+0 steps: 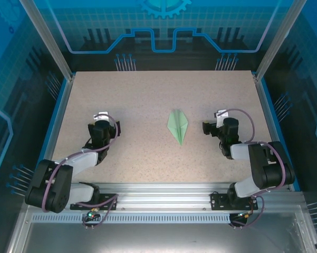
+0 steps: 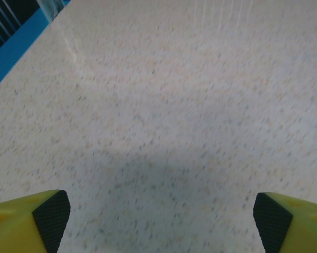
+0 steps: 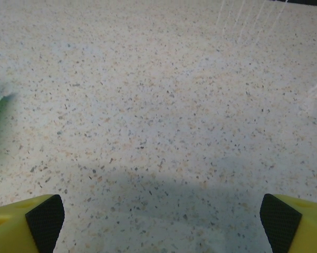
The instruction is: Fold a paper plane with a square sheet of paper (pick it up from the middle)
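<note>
Paper plane [image 1: 178, 126] lies well apart from table [image 1: 142, 92] edges.

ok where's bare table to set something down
The far strip of the table behind the paper plane is bare, as is the patch between the left tool and the plane. Tightest: between the plane and the right tool.

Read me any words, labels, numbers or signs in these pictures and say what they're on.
No readable text.
Back wall: gear emblem and circuit lines, no words.
Paper plane: blank.
White patch on each wrist: too small to read.
</note>
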Robot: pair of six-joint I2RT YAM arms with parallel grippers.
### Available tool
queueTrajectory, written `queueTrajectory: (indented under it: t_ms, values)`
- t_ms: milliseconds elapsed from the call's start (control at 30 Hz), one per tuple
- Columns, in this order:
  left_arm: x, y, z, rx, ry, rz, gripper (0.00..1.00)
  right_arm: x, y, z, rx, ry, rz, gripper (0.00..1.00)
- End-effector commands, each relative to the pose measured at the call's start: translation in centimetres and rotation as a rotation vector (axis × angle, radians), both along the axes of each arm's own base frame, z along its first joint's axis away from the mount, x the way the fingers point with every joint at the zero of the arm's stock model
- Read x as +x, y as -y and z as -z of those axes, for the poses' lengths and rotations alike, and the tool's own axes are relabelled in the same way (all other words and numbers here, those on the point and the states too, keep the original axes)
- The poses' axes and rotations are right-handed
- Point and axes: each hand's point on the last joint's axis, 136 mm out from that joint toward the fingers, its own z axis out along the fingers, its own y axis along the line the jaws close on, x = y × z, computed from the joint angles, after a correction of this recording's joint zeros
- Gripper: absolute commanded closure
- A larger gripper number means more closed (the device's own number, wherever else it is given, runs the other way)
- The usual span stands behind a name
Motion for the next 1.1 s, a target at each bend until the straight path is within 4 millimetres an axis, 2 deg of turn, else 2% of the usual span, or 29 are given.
queueTrajectory:
  t_ms: [0, 133, 233, 333, 433, 1067]
  values:
    - [1.4, 0.4, -1.9, -0.040, 0.120, 0.064, 0.06, 1.4, 0.0, -2.2, 0.013, 0.080, -0.018, 0.01]
    - [2.2, 0.2, -1.9, -0.056, 0.140, 0.096, 0.06, 1.4, 0.0, -2.2, 0.014, 0.078, -0.019, 0.01]
    - [2.6, -0.4, -0.9, -0.078, 0.158, 0.094, 0.06, 1.4, 0.0, -2.2, 0.015, 0.078, -0.018, 0.00]
    - [3.2, 0.1, 0.6, -0.078, 0.143, 0.125, 0.05, 1.3, 0.0, -2.2, 0.015, 0.076, -0.019, 0.01]
    - [3.8, -0.8, 0.9, -0.093, 0.108, 0.078, 0.03, 1.4, 0.0, -2.2, 0.016, 0.077, -0.020, 0.00]
    - [3.9, -0.8, 0.9, -0.091, 0.107, 0.081, 0.02, 1.4, 0.0, -2.2, 0.015, 0.076, -0.020, 0.01]
